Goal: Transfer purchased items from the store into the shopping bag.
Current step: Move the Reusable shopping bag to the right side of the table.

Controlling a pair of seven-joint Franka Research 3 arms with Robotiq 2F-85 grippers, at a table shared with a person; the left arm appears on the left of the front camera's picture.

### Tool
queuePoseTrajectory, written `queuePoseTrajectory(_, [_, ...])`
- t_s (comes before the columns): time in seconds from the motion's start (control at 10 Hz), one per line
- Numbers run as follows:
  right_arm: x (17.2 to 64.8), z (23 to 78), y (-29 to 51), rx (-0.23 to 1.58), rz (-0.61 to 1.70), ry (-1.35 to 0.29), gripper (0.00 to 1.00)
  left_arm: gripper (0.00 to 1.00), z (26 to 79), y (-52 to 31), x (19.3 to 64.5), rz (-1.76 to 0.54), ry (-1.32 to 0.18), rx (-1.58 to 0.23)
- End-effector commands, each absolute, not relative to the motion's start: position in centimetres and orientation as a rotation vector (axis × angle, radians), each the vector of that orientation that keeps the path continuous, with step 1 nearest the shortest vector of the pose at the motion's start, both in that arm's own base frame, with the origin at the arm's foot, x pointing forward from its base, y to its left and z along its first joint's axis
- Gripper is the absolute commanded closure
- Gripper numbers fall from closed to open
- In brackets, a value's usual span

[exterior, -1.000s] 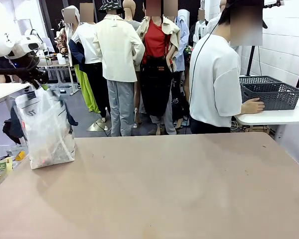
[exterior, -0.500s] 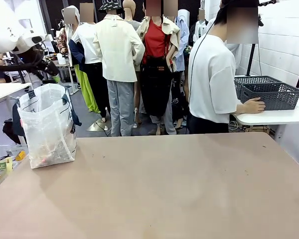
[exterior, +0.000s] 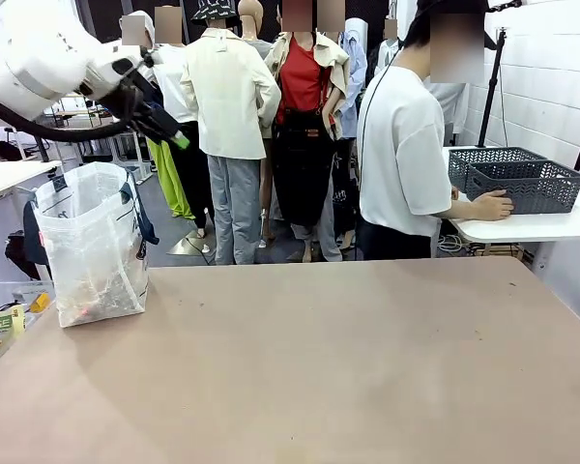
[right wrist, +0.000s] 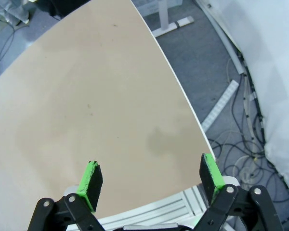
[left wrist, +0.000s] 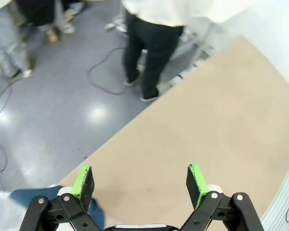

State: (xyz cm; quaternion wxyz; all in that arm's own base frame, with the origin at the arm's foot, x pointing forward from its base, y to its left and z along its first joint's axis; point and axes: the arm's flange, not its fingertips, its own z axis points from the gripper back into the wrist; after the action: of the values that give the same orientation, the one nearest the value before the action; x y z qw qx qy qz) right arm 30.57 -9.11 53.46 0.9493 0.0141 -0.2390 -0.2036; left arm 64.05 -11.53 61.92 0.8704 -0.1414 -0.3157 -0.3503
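While the tan table [exterior: 348, 367] spreads across the front view, the person [exterior: 406, 155] stands beyond its far edge at one o'clock, one hand [exterior: 491, 205] on the dark grey lattice basket [exterior: 517, 179] at two o'clock. At nine o'clock, the shopping bag [exterior: 92, 242] stands upright on the table, purchased items [exterior: 97, 290] bunched inside. Above it, at eleven o'clock, the left gripper [exterior: 169, 130] hangs apart from the bag, jaws wide open and empty. Over bare tabletop, the right gripper [right wrist: 151, 175] is equally spread, holding nothing.

The shopping bag [exterior: 93, 246] stands on the table [exterior: 319, 367], left hand [exterior: 170, 133] above it.
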Motion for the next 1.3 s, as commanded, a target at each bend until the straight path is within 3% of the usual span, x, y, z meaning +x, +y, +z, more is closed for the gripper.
queuePoseTrajectory(0.0, [30.3, 53.2, -9.3, 0.021, -0.408, -0.474, 0.0, 0.0, 58.4, -11.6, 63.0, -0.818, -0.567, -0.345])
queuePoseTrajectory(0.3, [30.3, 53.2, -9.3, 0.021, -0.408, -0.474, 0.0, 0.0, 56.2, -14.4, 62.4, -0.931, -0.489, -0.371])
queuePoseTrajectory(1.2, [30.3, 53.2, -9.3, 0.021, -0.408, -0.474, 0.0, 0.0, 55.7, -14.8, 62.7, -0.887, -0.496, -0.372])
